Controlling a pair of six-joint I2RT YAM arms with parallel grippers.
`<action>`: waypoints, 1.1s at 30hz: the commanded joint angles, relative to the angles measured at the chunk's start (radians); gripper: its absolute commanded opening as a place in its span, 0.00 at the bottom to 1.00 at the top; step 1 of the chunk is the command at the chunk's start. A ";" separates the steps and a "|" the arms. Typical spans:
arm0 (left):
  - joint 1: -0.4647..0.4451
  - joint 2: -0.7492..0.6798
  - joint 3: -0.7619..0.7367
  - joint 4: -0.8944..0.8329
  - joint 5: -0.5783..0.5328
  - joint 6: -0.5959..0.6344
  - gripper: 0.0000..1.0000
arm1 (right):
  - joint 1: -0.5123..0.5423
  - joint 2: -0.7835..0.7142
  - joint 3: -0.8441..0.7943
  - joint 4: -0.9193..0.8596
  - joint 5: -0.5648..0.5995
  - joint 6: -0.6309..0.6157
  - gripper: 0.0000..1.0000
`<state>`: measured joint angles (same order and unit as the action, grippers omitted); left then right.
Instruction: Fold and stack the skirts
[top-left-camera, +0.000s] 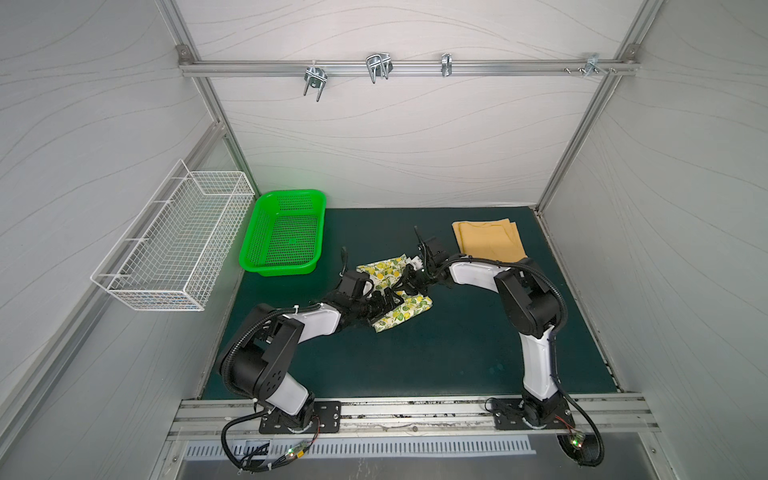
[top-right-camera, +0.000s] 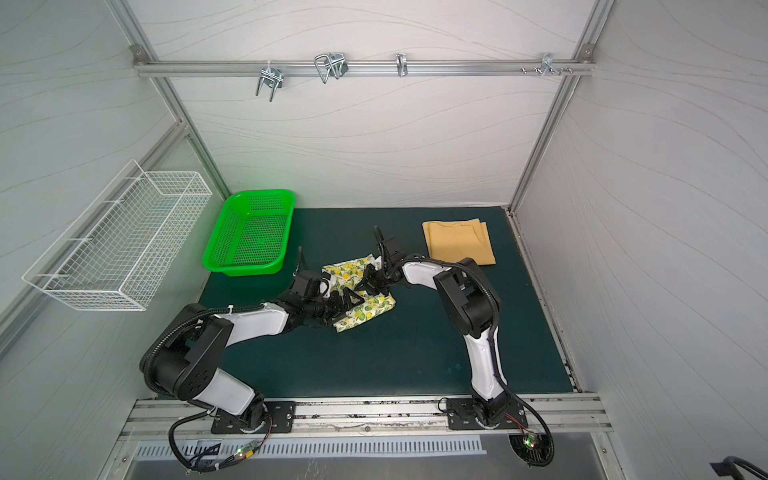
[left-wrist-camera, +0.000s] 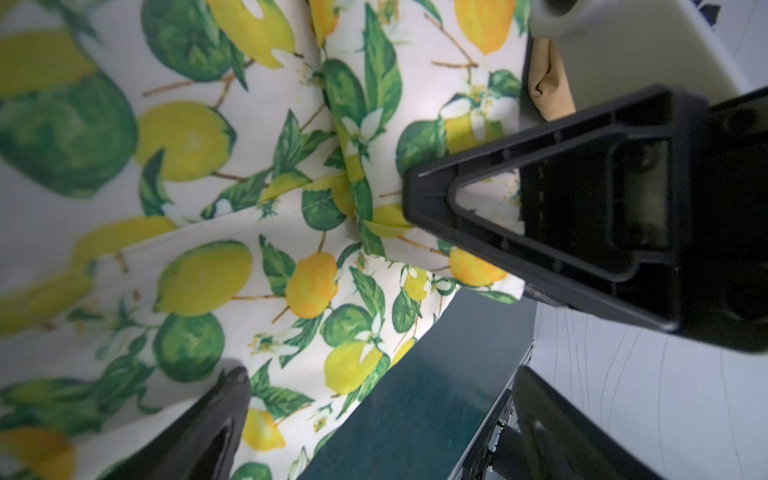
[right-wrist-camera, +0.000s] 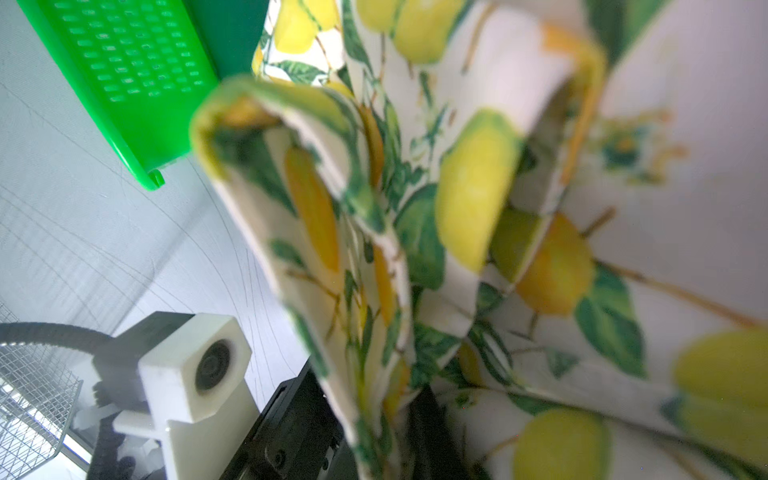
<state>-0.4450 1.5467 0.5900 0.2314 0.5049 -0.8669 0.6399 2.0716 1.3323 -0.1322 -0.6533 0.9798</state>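
Basket: a green plastic basket (top-left-camera: 276, 271) (top-right-camera: 245, 270) sits at the back left corner of the counter (top-left-camera: 415, 361) (top-right-camera: 395, 365). I place everything else from it.
Lemon skirt: the lemon skirt (top-left-camera: 409, 311) (top-right-camera: 365, 309) lies rumpled and part-folded on the counter. It is near the basket, off its front right corner, and both arms meet over it in both top views.
Mustard skirt: the mustard skirt (top-left-camera: 488, 243) (top-right-camera: 457, 243) is folded flat, well to the right of the basket and about level with it. It lies apart from the lemon skirt, so the two are not stacked.
Left tool: the left tool (top-left-camera: 388, 305) hangs low over the lemon skirt, on the part farther from the basket's front. Its jaws are spread wide with nothing between them. In the left wrist view one finger (left-wrist-camera: 216, 419) is over the print.
Right tool: the right tool (top-left-camera: 405, 284) is just farther back on the counter than the left tool. It is pinched closed on a fold of the lemon skirt. In the right wrist view that fold rises from it as a doubled, blurred flap (right-wrist-camera: 316, 216).
Tools together: they are close together. The right tool's finger (left-wrist-camera: 428, 203) looms over the cloth in the left wrist view.
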 joint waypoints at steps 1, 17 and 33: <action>0.006 0.033 -0.022 -0.035 -0.026 0.011 0.99 | 0.009 0.026 0.022 0.058 -0.023 0.051 0.14; 0.006 0.029 -0.019 -0.046 -0.033 0.017 0.99 | 0.007 0.076 0.047 0.095 -0.032 0.088 0.16; 0.006 0.020 -0.022 -0.053 -0.041 0.020 0.99 | 0.048 0.087 0.094 0.165 -0.066 0.174 0.99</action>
<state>-0.4446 1.5471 0.5873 0.2371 0.5037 -0.8631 0.6727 2.1422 1.4208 0.0238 -0.7147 1.1110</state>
